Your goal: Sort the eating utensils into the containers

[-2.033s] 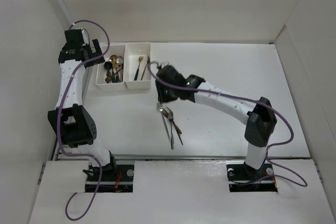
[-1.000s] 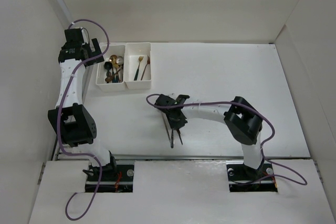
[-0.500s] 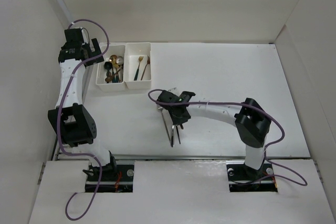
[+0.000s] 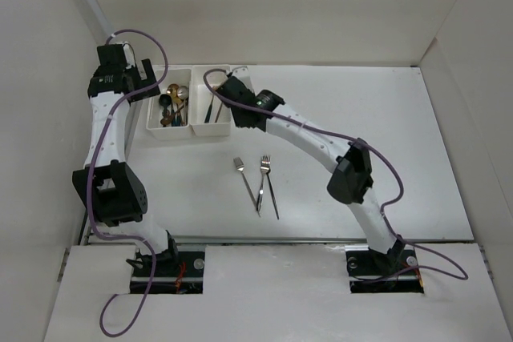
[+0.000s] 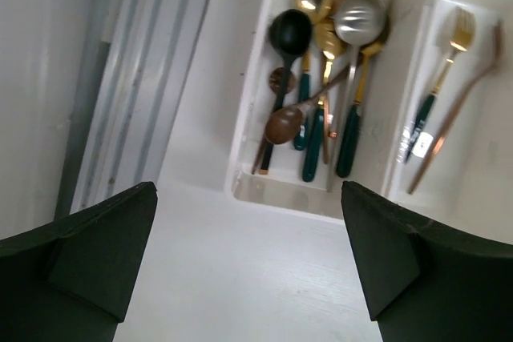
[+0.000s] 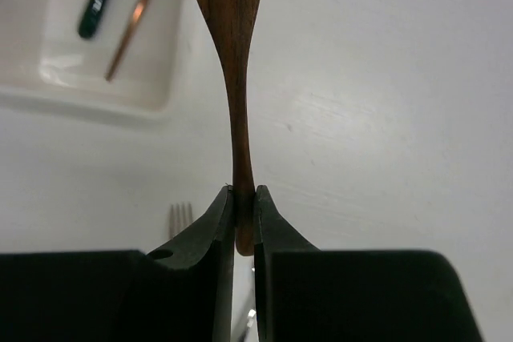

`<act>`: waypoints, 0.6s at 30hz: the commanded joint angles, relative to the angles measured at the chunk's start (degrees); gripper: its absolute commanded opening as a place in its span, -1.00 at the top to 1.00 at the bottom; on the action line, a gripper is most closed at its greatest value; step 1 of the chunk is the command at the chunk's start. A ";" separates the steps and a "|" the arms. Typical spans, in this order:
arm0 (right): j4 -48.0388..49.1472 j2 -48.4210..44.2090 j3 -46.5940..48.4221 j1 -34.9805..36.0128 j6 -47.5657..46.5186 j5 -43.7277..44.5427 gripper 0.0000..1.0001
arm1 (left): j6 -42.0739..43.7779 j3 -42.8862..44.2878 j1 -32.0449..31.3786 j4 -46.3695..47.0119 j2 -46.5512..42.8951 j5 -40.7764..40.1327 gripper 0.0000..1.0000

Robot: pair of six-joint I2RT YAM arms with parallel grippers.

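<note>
Pinching the handle tip of a wooden utensil, R gripper is clamped on it, holding it over the table just beside the right bin of the containers. L gripper hangs w/ fingers wide apart above the left bin, which holds spoons. Two silver forks lie close together on the table, nearer the arm bases.

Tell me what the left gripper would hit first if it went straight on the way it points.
Most likely the near end of the white spoon bin, or the green spoon handles just inside it. The open left gripper points there, though depth is unclear.
</note>
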 commanded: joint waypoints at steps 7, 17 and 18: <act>36.62 7.25 9.09 -4.28 1.03 -19.44 1.00 | 3.34 -3.15 -1.00 0.19 -5.40 22.14 -0.98; 40.01 17.63 15.42 -6.13 7.19 -24.90 0.20 | 6.76 -7.38 -5.84 -5.87 -5.40 27.42 -0.98; 40.01 17.62 15.41 -6.65 7.19 -26.47 -0.08 | 7.46 -7.99 -7.32 -6.40 -5.40 27.95 -0.98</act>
